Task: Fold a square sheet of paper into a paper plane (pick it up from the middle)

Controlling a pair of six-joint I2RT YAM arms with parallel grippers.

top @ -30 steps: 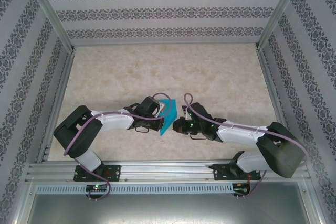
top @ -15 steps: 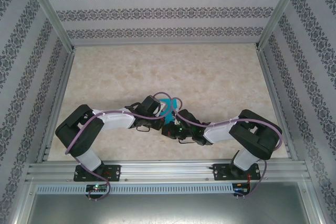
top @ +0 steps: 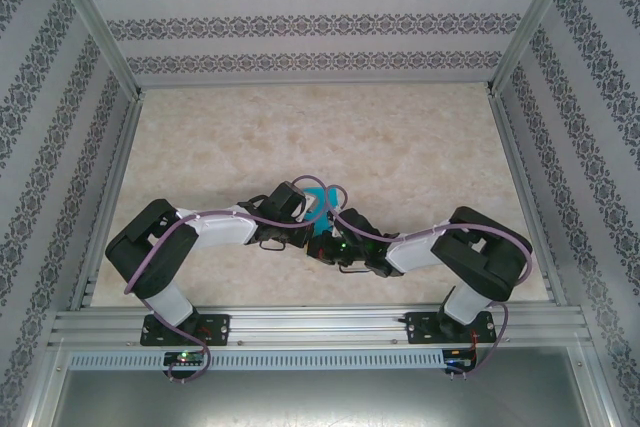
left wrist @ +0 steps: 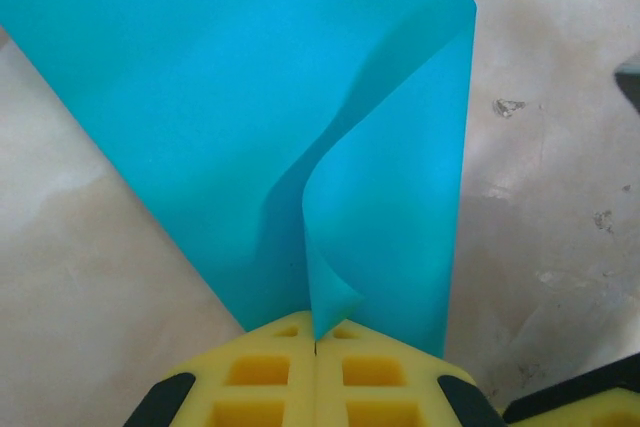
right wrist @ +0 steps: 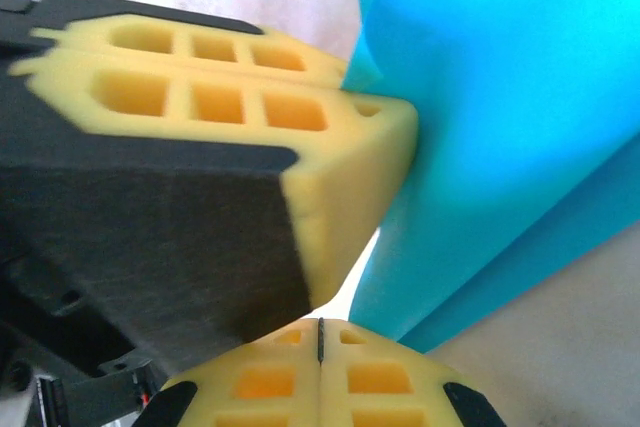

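Pinching sheet [left wrist: 250, 97], left hand [left wrist: 316, 349] (paper curled); right hand [right wrist: 320, 343] closed, adjacent.

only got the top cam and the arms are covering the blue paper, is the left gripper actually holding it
Observer: Yes. In the left wrist view the left gripper has its pads shut on a curled edge of the paper sheet.
Operator: is the sheet lying flat
Observer: No. One flap curves up from the pinch in a soft bend and is not pressed into a crease.
Operator: and the right one
Observer: The right gripper is shut, with its pads meeting. The paper passes just beside its tip, and I can't see any caught in the seam.
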